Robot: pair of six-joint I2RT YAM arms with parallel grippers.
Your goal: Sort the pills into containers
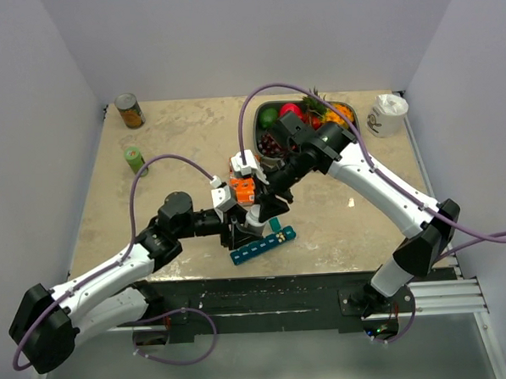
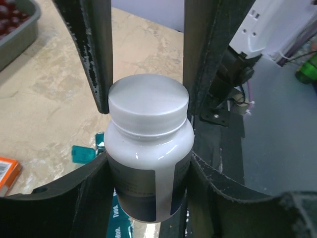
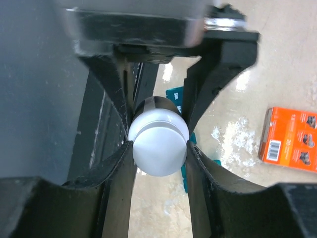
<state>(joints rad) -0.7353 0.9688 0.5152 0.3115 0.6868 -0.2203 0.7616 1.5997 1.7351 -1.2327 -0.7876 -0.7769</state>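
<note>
Left gripper (image 2: 148,174) clamps the white bottle (image 2: 148,144) by its body and right gripper (image 3: 159,148) pinches its cap, just above the teal organiser strip (image 1: 263,244) near the worktop's (image 1: 183,142) near edge. Open room lies toward the left edge.

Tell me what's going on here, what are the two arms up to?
Both arms are on the white bottle, with the teal pill organiser lying on the table beneath it. The left gripper clamps the bottle's body, while the right gripper closes around the cap, which is on. No pills show in any view. An orange box lies nearby.
</note>
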